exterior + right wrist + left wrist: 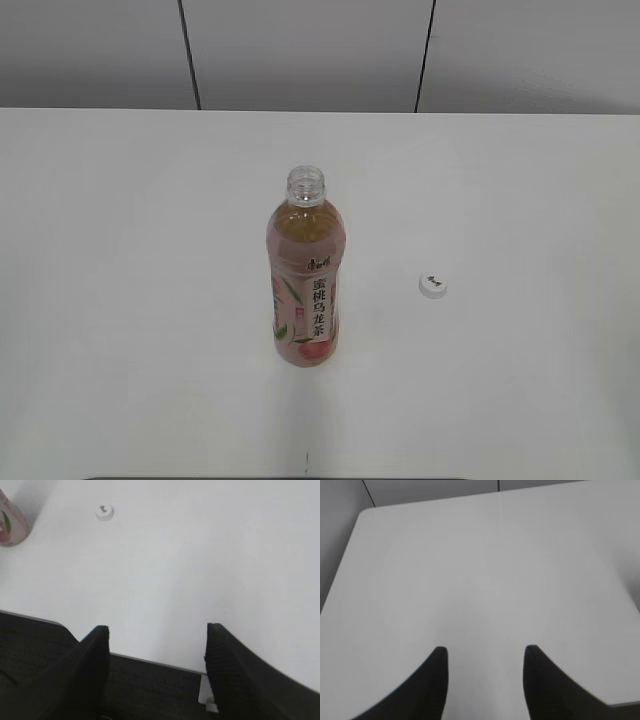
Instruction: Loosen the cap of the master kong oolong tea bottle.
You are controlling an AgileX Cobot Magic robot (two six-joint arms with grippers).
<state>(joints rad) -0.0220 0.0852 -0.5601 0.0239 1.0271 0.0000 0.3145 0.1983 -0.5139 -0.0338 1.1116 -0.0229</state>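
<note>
The master kong oolong tea bottle (305,285) stands upright at the middle of the white table, its neck open with no cap on it. The white cap (432,286) lies flat on the table to the bottle's right, logo up. In the right wrist view the cap (104,512) shows at the top left and the bottle's base (11,522) at the left edge. My right gripper (157,630) is open and empty, far from both, over the table's near edge. My left gripper (485,650) is open and empty over bare table. Neither gripper shows in the exterior view.
The white table (120,300) runs back to a grey panelled wall (300,50). The left wrist view shows the table's far left corner (362,512). A dark surface (150,690) lies below the table's near edge in the right wrist view.
</note>
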